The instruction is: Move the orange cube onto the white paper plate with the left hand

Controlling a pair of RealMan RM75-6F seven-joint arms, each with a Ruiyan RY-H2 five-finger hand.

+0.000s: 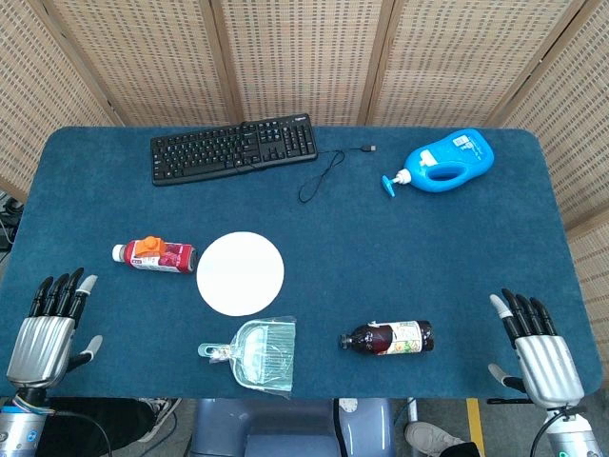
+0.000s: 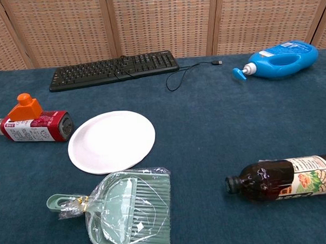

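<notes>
The orange cube (image 1: 149, 248) (image 2: 25, 108) rests on top of a red bottle (image 1: 155, 256) (image 2: 35, 127) that lies on its side at the table's left. Just right of them sits the white paper plate (image 1: 241, 273) (image 2: 112, 140), with nothing on it. My left hand (image 1: 50, 326) hovers open near the front left corner, well short of the cube, fingers pointing away from me. My right hand (image 1: 536, 346) hovers open above the front right corner. Neither hand shows in the chest view.
A green dustpan in plastic wrap (image 1: 256, 355) (image 2: 127, 214) lies in front of the plate. A dark bottle (image 1: 389, 337) (image 2: 284, 178) lies front right. A black keyboard (image 1: 234, 147) (image 2: 114, 69) and blue detergent jug (image 1: 447, 161) (image 2: 281, 59) sit at the back.
</notes>
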